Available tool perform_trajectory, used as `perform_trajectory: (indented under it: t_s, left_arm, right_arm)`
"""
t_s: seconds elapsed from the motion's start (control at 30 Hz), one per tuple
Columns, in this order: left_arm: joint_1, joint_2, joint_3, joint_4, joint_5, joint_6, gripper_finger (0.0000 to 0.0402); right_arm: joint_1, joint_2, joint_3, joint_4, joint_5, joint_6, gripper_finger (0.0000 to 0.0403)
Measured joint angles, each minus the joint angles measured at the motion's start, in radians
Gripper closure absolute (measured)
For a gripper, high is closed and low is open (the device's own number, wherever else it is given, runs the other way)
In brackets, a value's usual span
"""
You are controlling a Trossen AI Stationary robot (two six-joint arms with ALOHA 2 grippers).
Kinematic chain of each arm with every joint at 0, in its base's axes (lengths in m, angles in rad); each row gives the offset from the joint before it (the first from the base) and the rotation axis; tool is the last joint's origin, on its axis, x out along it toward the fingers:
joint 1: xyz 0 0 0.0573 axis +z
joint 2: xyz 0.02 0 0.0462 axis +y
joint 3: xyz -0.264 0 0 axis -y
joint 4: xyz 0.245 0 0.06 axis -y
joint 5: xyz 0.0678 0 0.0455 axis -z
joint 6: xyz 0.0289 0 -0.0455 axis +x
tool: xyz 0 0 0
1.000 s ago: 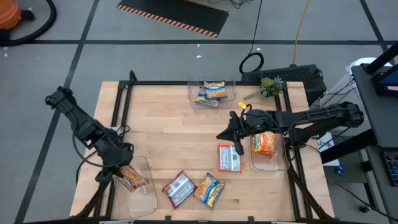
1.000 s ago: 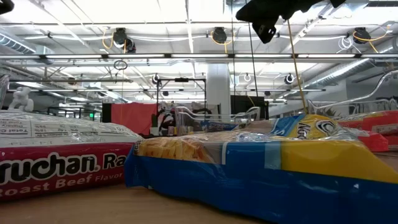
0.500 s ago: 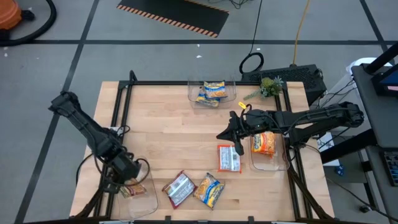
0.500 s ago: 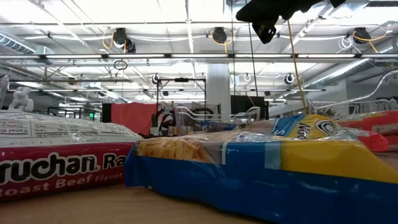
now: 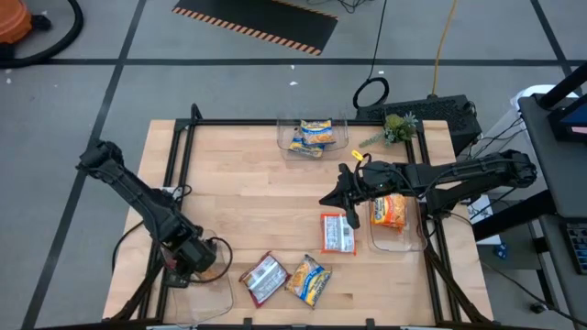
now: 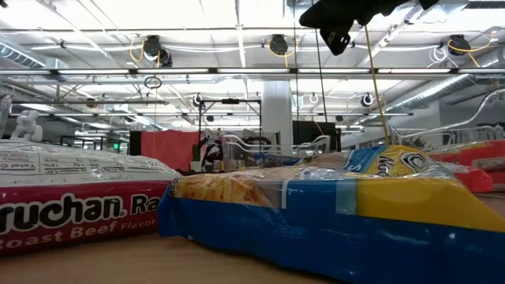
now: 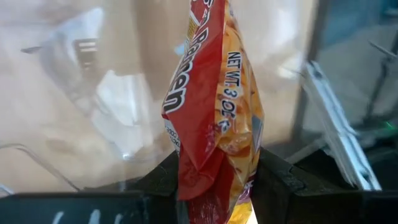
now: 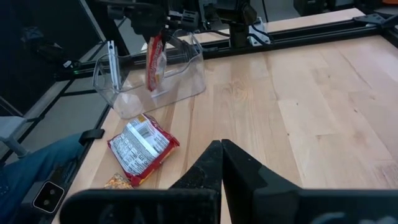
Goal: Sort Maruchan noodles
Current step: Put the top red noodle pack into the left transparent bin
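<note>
L end effector [image 7: 214, 186] clamped on red ramen packet [image 7: 211, 106] over clear bin [image 8: 149, 78]; R end effector [image 8: 222, 163] closed, mid-surface.

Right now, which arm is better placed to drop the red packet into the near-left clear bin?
Left. Its gripper already holds the red packet over the clear bin. The right gripper is shut and empty, across the table.
</note>
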Motion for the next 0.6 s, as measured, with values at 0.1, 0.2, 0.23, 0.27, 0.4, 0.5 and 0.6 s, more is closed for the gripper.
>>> perform_trajectory:
  t_s: [0.1, 0.2, 0.23, 0.27, 0.4, 0.5, 0.6]
  left_arm:
    - [0.001, 0.020, 0.000, 0.001, -0.027, -0.026, 0.0273]
    - [0.000, 0.035, 0.000, 0.001, -0.028, -0.056, 0.0254]
    - [0.000, 0.036, 0.000, 0.001, -0.035, -0.068, 0.0243]
    - [0.000, 0.035, 0.000, 0.001, -0.048, -0.087, 0.0233]
    - [0.005, 0.035, 0.000, -0.001, -0.109, -0.163, 0.0189]
    - [0.007, 0.035, 0.000, -0.001, -0.099, -0.175, 0.0165]
    - [0.007, 0.033, 0.012, -0.026, -0.060, -0.174, 0.0155]
  right_arm:
    - [0.000, 0.000, 0.000, 0.000, 0.000, 0.001, 0.0403]
    - [0.000, 0.000, 0.000, -0.001, -0.001, 0.002, 0.0403]
    - [0.000, 0.000, 0.000, -0.001, -0.001, 0.002, 0.0403]
    - [0.000, 0.000, 0.000, -0.001, -0.002, 0.002, 0.0403]
    - [0.000, 0.000, 0.000, -0.013, -0.003, 0.002, 0.0403]
    - [0.000, 0.000, 0.000, -0.026, -0.005, 0.014, 0.0403]
    - [0.000, 0.000, 0.000, -0.058, -0.005, 0.051, 0.0403]
